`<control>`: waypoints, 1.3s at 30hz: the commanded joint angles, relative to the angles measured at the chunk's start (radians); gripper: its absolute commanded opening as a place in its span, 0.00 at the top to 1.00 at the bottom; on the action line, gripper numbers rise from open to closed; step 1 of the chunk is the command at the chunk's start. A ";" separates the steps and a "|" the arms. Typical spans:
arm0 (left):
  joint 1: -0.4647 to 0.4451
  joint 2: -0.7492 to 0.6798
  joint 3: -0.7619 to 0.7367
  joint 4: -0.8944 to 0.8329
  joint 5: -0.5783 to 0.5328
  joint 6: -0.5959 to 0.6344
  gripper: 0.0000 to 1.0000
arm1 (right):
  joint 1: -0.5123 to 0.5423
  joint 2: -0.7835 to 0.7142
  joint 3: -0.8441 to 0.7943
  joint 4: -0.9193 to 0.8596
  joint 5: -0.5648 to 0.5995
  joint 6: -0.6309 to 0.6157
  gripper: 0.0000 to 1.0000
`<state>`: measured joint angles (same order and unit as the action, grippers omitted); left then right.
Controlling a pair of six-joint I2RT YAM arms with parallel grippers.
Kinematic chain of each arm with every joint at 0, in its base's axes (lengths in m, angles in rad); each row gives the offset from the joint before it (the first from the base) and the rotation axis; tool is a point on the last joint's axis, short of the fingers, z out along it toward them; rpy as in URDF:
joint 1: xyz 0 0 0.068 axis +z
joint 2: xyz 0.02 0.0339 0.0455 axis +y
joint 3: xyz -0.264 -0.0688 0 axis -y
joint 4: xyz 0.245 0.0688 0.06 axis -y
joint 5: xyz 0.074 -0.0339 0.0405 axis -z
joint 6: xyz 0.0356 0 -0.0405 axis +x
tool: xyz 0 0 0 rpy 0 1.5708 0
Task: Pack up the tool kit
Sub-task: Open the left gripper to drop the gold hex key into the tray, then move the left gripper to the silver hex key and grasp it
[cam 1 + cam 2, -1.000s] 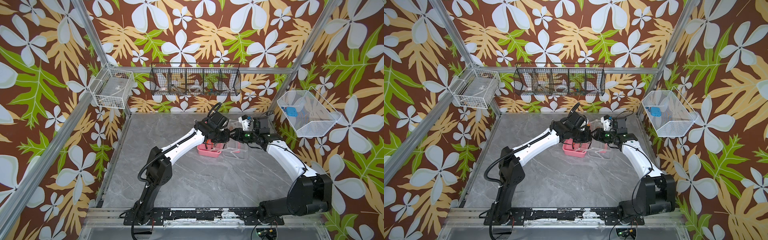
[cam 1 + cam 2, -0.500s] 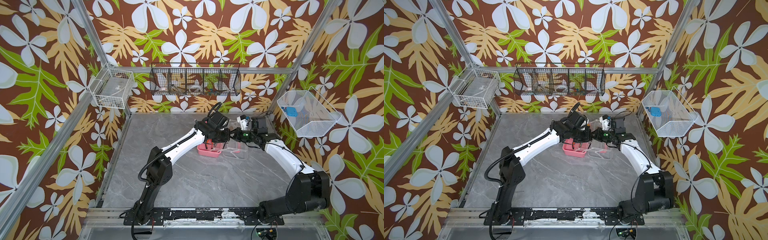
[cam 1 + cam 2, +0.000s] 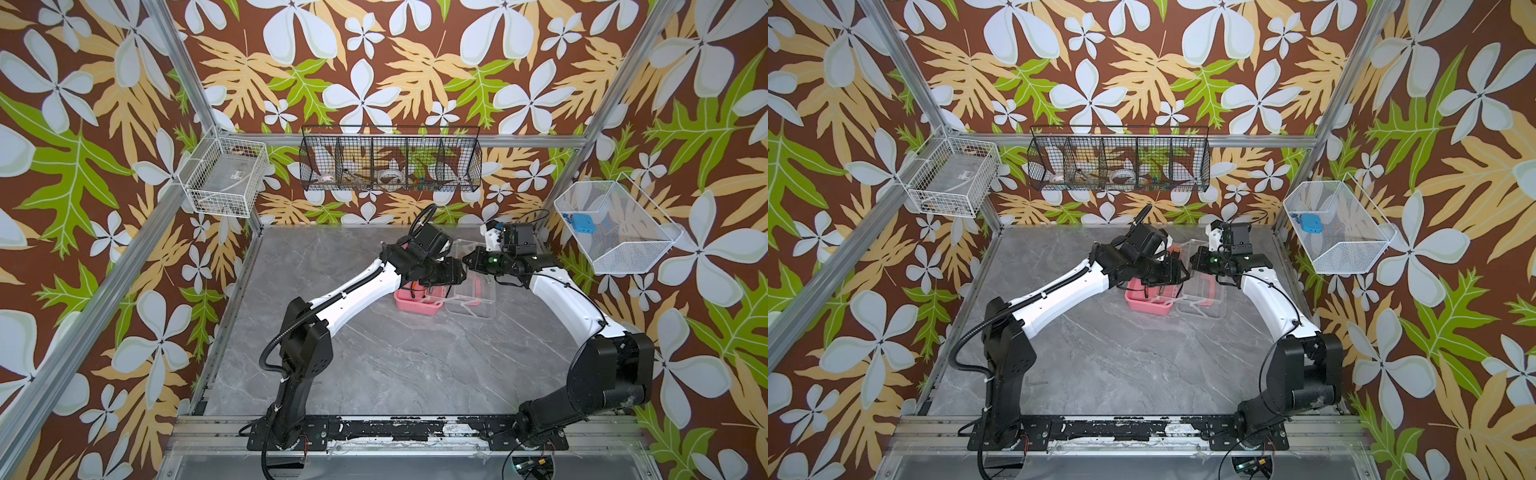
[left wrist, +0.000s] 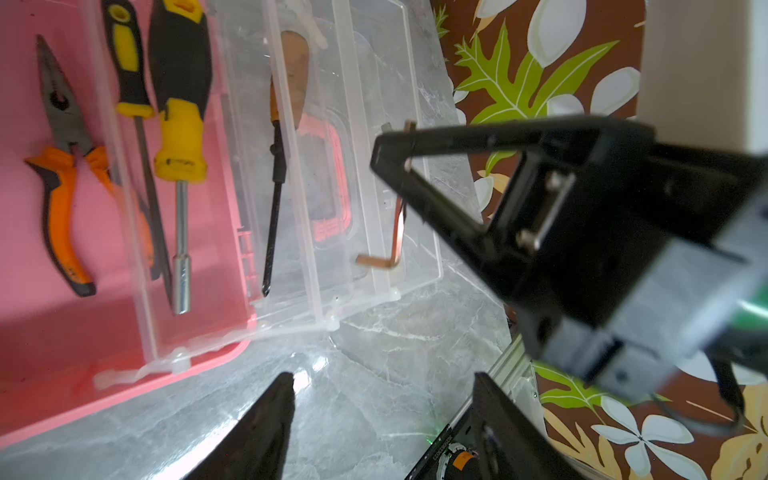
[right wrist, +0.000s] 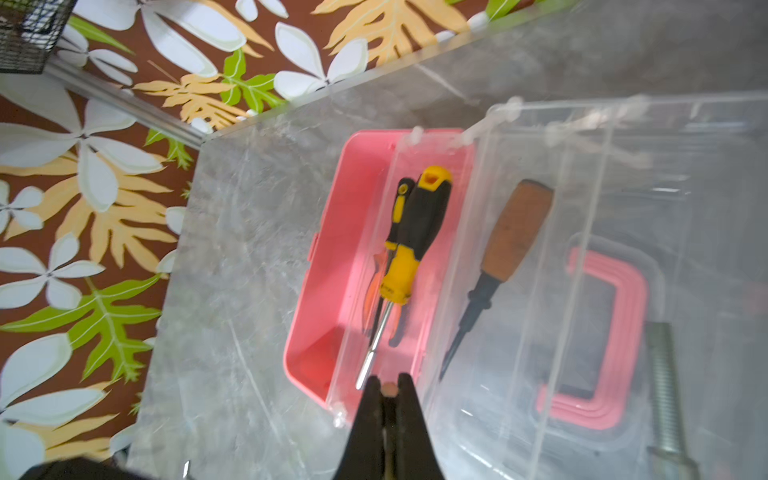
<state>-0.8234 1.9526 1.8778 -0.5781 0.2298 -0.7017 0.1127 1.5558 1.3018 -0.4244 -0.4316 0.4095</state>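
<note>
Pink case [image 3: 417, 306] open on the grey table [image 3: 374, 365], both arms meeting above it.
In both top views we see the case just below the middle of the frame, its clear lid [image 3: 473, 296] laid open to the right. In the left wrist view we find the orange-black pliers [image 4: 62, 178] and two yellow-black screwdrivers [image 4: 178, 124] lying in the pink half, and a brown-handled tool [image 5: 515, 232] in the lid. The left gripper [image 4: 382, 380] has its fingers spread apart with nothing between them. The right gripper [image 5: 385, 381] is pinched tight on a small copper-coloured hex key [image 4: 397, 232], which we see against the lid.
</note>
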 commanded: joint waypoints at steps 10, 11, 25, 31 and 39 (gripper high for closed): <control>0.164 -0.362 -0.477 0.120 -0.061 -0.053 0.29 | 0.015 0.162 0.080 -0.067 0.129 -0.058 0.93; 0.171 -0.382 -0.502 0.125 -0.064 -0.054 0.29 | 0.017 0.172 0.087 -0.059 0.129 -0.056 0.90; 0.249 -0.588 -0.683 -0.107 -0.236 -0.050 0.54 | 0.086 0.147 0.217 -0.108 0.276 -0.147 0.58; 0.278 -0.776 -0.939 -0.262 -0.317 -0.201 0.48 | 0.263 0.036 0.166 -0.089 0.448 -0.189 0.58; 0.277 -0.925 -1.178 -0.321 -0.359 -0.378 0.41 | 0.331 -0.029 0.099 -0.058 0.411 -0.149 0.58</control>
<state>-0.5480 1.0340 0.7200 -0.8631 -0.0925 -0.9958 0.4408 1.5356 1.4055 -0.5087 -0.0257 0.2478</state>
